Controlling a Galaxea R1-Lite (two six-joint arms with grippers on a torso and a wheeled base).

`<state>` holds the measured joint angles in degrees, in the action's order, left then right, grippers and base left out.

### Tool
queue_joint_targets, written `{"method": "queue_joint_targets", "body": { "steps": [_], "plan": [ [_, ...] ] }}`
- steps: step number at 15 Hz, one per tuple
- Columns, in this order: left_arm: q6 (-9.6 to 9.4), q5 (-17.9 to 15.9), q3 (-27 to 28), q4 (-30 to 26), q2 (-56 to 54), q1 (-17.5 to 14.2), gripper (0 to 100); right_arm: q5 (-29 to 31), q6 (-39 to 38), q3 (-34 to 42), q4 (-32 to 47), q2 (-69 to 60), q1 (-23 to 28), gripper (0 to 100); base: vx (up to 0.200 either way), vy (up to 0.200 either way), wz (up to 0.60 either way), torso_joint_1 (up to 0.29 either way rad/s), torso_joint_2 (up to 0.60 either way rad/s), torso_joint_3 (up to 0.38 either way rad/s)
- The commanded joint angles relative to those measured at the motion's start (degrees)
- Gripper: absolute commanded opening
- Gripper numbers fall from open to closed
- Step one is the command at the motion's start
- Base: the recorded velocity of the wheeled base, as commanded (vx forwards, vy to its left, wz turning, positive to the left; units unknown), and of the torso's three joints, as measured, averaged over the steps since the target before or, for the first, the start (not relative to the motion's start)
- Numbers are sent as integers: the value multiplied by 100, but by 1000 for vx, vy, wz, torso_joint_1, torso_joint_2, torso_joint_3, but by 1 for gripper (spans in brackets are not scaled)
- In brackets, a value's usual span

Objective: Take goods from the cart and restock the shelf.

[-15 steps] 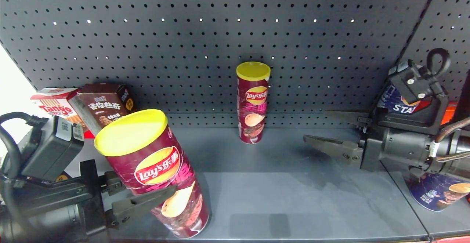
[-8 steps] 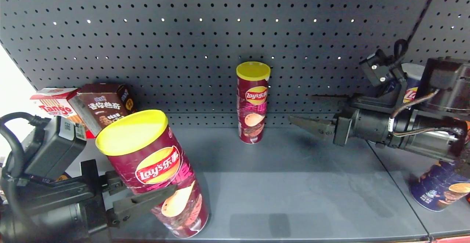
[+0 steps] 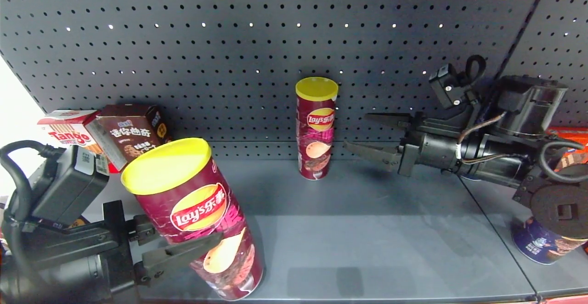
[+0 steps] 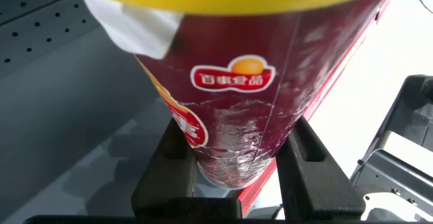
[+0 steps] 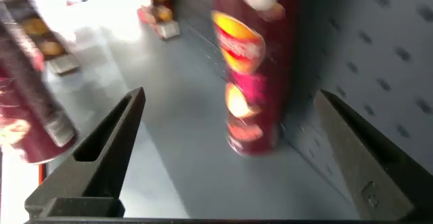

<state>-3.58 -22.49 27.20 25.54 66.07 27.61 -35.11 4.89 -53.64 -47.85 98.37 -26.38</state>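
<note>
A maroon chips can (image 3: pixel 193 216) with a yellow lid leans at the shelf's front left, its base near the front edge. My left gripper (image 3: pixel 181 237) is shut on its lower body. In the left wrist view the can (image 4: pixel 250 116) sits squeezed between the black fingers (image 4: pixel 311 170). A second, matching can (image 3: pixel 317 127) stands upright against the pegboard at the middle back. My right gripper (image 3: pixel 372 134) hovers open just to its right, pointing at it. In the right wrist view that can (image 5: pixel 254 68) lies ahead of the spread right gripper (image 5: pixel 230 95), not touching either finger.
Two snack boxes (image 3: pixel 69 132) (image 3: pixel 133 129) lean at the back left. A dark blue can (image 3: pixel 544 244) stands at the front right on the neighbouring shelf section. The grey shelf (image 3: pixel 367 230) is bare between the two maroon cans.
My right arm has swung left and back along the shelf, bringing its open gripper close to the upright can. The left gripper and its can have barely moved.
</note>
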Motion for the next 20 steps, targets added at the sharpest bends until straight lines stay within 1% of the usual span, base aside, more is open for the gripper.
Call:
{"method": "queue_joint_targets", "body": {
  "steps": [1,8,10,12,13,14,20],
  "plan": [
    [-2,-45,-4,4,2,-10,0,-66,12,-68,-146,324,-25,100,0,0,0,0,0,0],
    [7,-159,5,4,2,-10,0,-198,47,-323,-163,596,-43,100,0,0,0,0,0,0],
    [7,-159,5,4,2,-28,0,-471,126,-437,-199,763,1,100,0,0,0,0,0,0],
    [16,-150,5,4,11,-28,0,-506,179,-569,-216,956,10,100,0,0,0,0,0,0],
    [77,-150,5,4,2,-28,0,-506,179,-648,-216,1035,10,100,0,0,0,0,0,0],
    [86,-150,5,4,2,-37,0,-506,179,-718,-234,1106,10,100,0,0,0,0,0,0],
    [86,-150,5,4,2,-37,0,-594,197,-1149,-418,1642,10,100,0,0,0,0,0,0]
  ]
}}
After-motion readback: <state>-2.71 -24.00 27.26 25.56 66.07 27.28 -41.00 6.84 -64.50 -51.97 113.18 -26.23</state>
